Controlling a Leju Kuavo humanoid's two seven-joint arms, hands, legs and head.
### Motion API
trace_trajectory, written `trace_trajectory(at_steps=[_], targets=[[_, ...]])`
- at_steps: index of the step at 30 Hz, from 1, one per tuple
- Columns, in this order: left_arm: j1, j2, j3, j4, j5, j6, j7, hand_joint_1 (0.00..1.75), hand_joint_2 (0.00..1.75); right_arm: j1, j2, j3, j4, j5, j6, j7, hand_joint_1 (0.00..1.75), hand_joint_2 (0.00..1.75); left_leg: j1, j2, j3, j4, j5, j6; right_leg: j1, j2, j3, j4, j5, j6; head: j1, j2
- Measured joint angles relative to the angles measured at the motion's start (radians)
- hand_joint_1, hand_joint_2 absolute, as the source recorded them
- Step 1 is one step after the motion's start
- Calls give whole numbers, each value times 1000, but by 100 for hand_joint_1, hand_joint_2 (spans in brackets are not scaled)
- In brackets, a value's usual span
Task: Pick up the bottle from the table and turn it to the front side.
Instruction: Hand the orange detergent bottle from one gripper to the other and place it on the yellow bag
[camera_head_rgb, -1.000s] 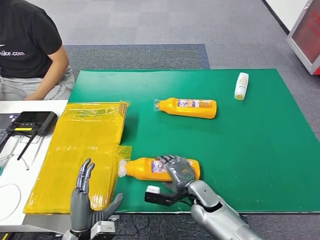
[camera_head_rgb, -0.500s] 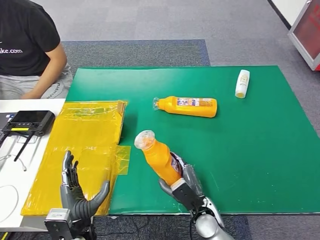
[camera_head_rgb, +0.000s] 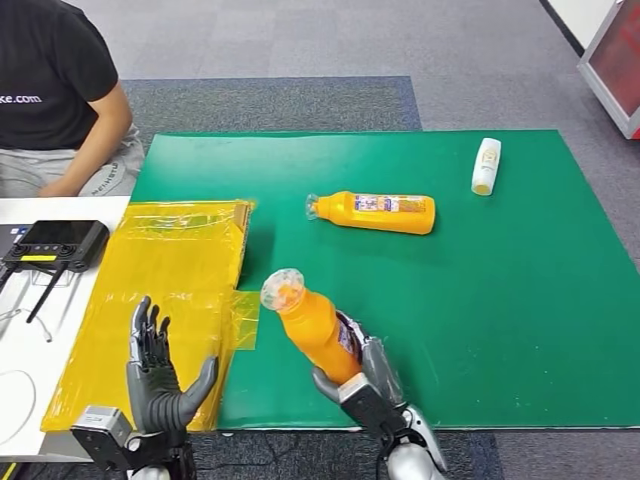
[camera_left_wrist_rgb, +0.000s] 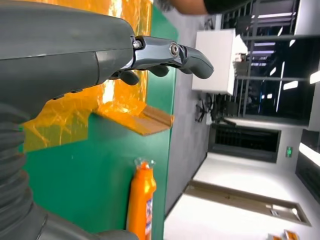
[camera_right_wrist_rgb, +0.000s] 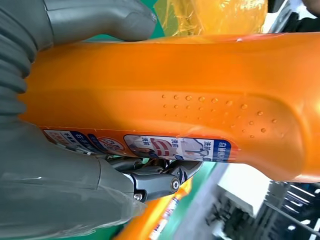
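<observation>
Our right hand (camera_head_rgb: 370, 385) grips the glossy orange plastic bottle (camera_head_rgb: 313, 322) by its lower body, lifted clear of the green mat (camera_head_rgb: 513, 300), cap tilted up and away.

The smooth wall could slip or twist in our fingers as we turn it, we judge, since the long neck overhangs the grip. Our left hand (camera_head_rgb: 155, 375) is released, fingers spread above the yellow plastic film (camera_head_rgb: 166, 270). A second orange bottle (camera_head_rgb: 373, 212) and a small white bottle (camera_head_rgb: 485, 165) lie well apart; a seated person's arm (camera_head_rgb: 106, 130) is beyond the mat's corner.
</observation>
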Motion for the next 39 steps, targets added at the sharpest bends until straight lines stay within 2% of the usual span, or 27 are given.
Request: trace_trajectory(at_steps=[2,6,17,23,31,39], targets=[[-21,0,-5,17,15,-53,25,0,175,4,2,19,-4,53,-40,-2,175,175,0,0,-1,0,0,0,0,0,-1,0,0,0,0,0],[-64,4,-26,46,2,-147,95,0,175,-4,10,45,-2,62,-84,-21,175,175,0,0,-1,0,0,0,0,0,-1,0,0,0,0,0],[-169,2,-72,62,-108,-315,191,0,175,-39,36,54,40,28,-117,-49,175,175,0,0,-1,0,0,0,0,0,-1,0,0,0,0,0],[-220,-3,-98,84,-128,-354,197,0,175,-59,48,54,61,25,-115,-49,175,175,0,0,-1,0,1,0,0,0,-1,0,0,0,0,0],[-258,-6,-106,118,-69,-404,256,0,175,-62,55,54,73,23,-118,-62,175,175,0,0,-3,0,0,0,0,0,-3,0,0,0,0,0],[-297,-10,-106,149,-58,-415,262,0,175,-62,57,60,58,16,-117,-63,175,175,0,0,-3,0,0,0,0,0,-3,0,0,0,0,0]])
